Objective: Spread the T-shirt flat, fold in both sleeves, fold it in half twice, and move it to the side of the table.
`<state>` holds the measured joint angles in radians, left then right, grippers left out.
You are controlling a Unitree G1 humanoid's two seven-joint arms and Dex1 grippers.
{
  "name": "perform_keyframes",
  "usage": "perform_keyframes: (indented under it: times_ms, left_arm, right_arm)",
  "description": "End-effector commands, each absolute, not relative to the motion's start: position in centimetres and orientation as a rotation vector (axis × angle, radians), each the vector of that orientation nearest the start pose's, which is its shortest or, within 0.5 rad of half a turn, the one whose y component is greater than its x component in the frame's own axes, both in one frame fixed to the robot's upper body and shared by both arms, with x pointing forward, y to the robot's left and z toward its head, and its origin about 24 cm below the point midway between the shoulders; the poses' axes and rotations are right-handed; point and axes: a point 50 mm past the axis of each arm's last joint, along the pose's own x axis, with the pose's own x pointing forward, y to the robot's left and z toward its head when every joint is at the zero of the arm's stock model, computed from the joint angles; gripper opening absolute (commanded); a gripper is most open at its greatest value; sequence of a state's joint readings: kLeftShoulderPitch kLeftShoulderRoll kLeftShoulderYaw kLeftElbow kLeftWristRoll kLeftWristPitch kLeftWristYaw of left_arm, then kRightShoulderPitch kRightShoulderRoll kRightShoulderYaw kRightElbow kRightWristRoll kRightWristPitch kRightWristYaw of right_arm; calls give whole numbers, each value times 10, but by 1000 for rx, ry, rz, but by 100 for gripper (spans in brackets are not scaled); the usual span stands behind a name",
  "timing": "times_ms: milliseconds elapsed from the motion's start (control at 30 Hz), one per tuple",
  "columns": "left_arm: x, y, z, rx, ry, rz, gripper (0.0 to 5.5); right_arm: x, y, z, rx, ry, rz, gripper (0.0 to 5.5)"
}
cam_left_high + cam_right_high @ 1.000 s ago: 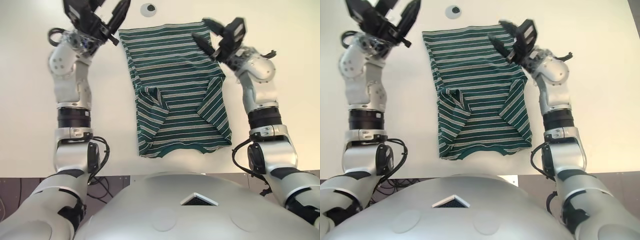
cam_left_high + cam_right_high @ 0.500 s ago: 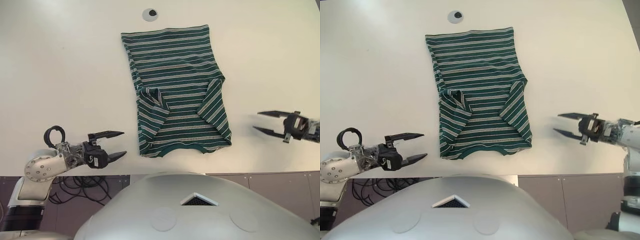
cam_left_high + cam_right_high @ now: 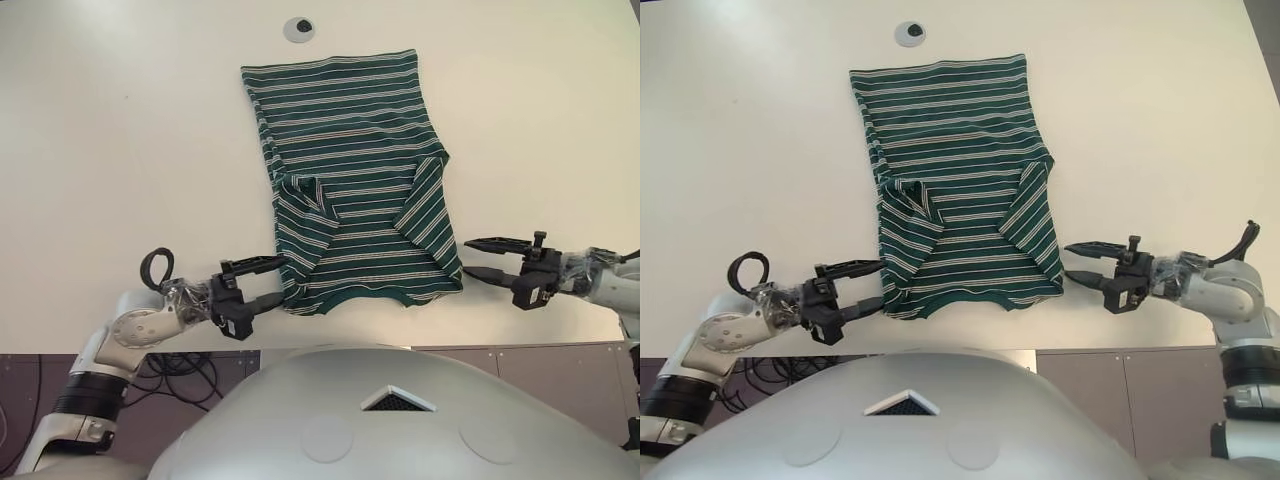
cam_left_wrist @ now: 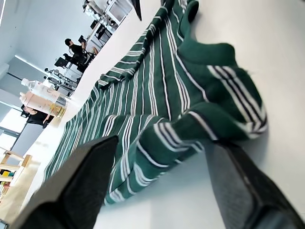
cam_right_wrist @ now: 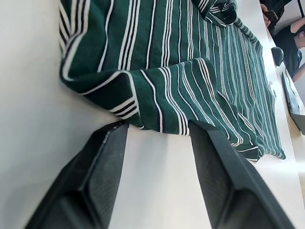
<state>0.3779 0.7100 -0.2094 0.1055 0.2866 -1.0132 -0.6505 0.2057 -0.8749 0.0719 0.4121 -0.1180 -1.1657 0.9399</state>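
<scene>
Green striped T-shirt lies flat on the white table, roughly mid-table, long axis running away from the robot. Both sleeves are folded in over the body and lie as angled flaps with a gap between them. The near hem is slightly rumpled.

Left gripper sits low at the shirt's near-left corner, fingers spread apart, holding nothing. In the left wrist view the two dark fingers flank the bunched corner of the cloth, which lies just ahead between them. Cannot tell if the tips touch the fabric.

Right gripper sits at the near-right corner, fingers also spread, nothing held. Its tips are just beside the shirt edge. In the right wrist view the fingers rest low on the table with the folded hem corner right in front of the gap.

A small round grey disc sits on the table just past the far edge of the shirt, apart from it.
</scene>
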Motion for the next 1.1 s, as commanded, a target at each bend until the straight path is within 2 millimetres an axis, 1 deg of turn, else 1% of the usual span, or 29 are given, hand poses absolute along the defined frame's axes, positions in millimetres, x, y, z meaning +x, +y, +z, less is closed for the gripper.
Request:
perform_keyframes:
  times_ms: [33, 67, 100, 133, 233, 333, 400, 433, 667, 800, 1000, 1100]
  left_arm:
    - [76, 193, -33, 853, 151, -1565, 240]
    - [75, 192, -33, 844, 153, -1575, 223]
    - [74, 191, -32, 841, 155, -1585, 200]
    - [73, 191, -32, 840, 157, -1591, 190]
    - [74, 191, -30, 840, 156, -1595, 170]
    - [74, 190, -29, 837, 155, -1596, 163]
    - [73, 190, -29, 835, 153, -1599, 156]
    - [73, 190, -29, 833, 153, -1601, 149]
    - [68, 191, -29, 804, 151, -1635, 108]
    - [66, 193, -29, 769, 180, -1656, 83]
    - [69, 196, -27, 746, 199, -1663, 51]
    - [74, 198, -21, 708, 216, -1658, 36]
  right_arm:
    - [115, -265, -3, -974, 218, 1580, 217]
    - [115, -265, -3, -970, 215, 1581, 201]
    - [114, -264, -3, -967, 214, 1582, 173]
    - [114, -264, -3, -966, 213, 1584, 151]
    - [113, -264, -3, -963, 211, 1589, 101]
    - [112, -263, -3, -958, 204, 1599, 58]
    - [112, -262, -2, -954, 203, 1603, 8]
    - [111, -262, -2, -952, 203, 1605, 0]
    - [111, -257, 4, -848, 212, 1579, 0]
    - [111, -254, 10, -736, 258, 1556, 0]
    - [113, -254, 15, -640, 327, 1549, 0]
    - [112, -255, 20, -554, 413, 1547, 0]
